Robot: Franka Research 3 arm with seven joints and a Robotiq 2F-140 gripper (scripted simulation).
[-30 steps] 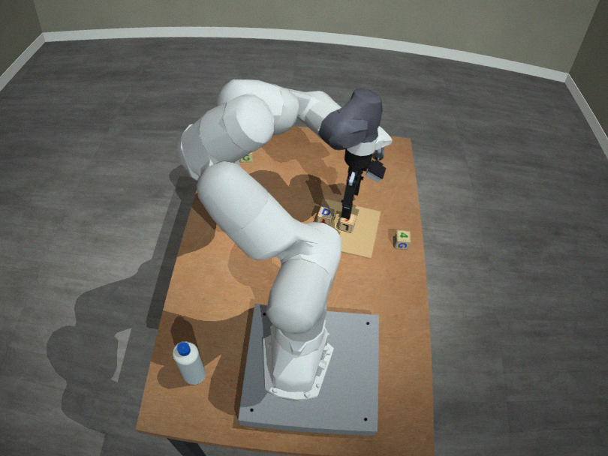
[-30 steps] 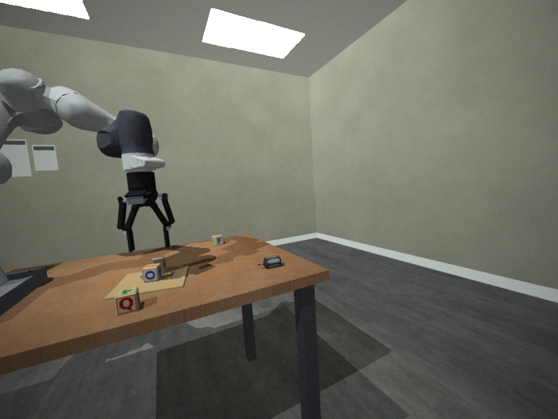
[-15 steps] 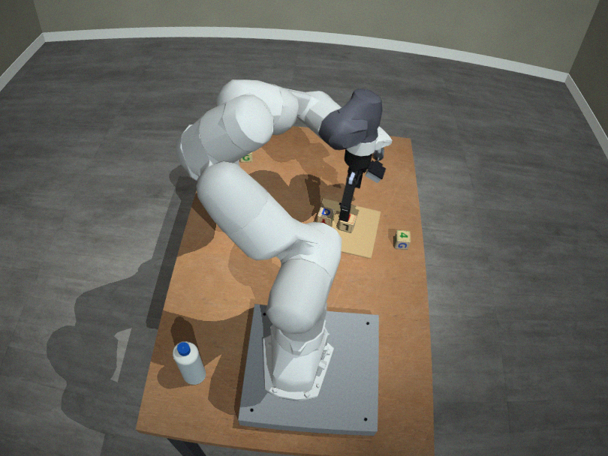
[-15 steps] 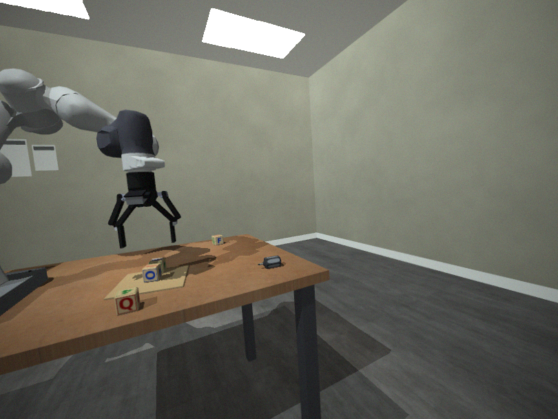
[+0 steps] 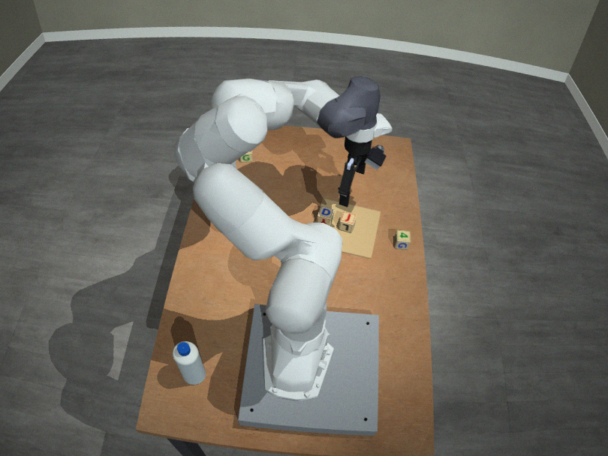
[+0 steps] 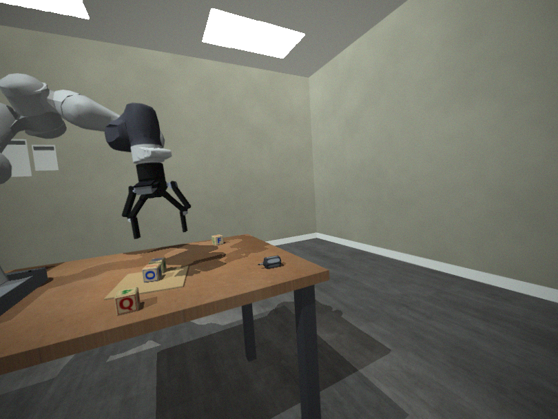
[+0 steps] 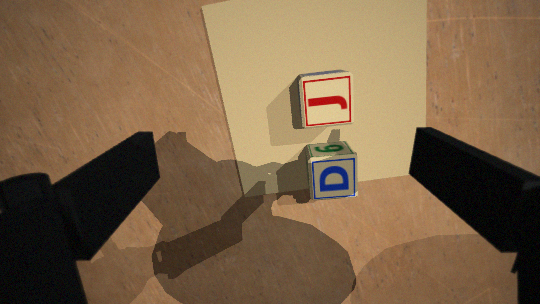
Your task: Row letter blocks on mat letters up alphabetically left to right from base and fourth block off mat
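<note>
With the gripper (image 6: 158, 232) spread wide, empty and well above the mat (image 5: 365, 230), where the D block (image 7: 333, 177) and J block (image 7: 326, 99) sit, treat each block as light, rigid and probably smooth: grasp two opposite flat side faces

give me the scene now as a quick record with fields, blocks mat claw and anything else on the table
claw: claw open, empty, raised above the mat
mat: tan mat on the wooden table
D block: D block at the mat's left edge, whether fully on it is unclear
J block: J block on the mat, right of D, a small gap between
G block: G block off the mat, far left
4 block: 4 block off the mat, right
other: white bottle, blue cap
</note>
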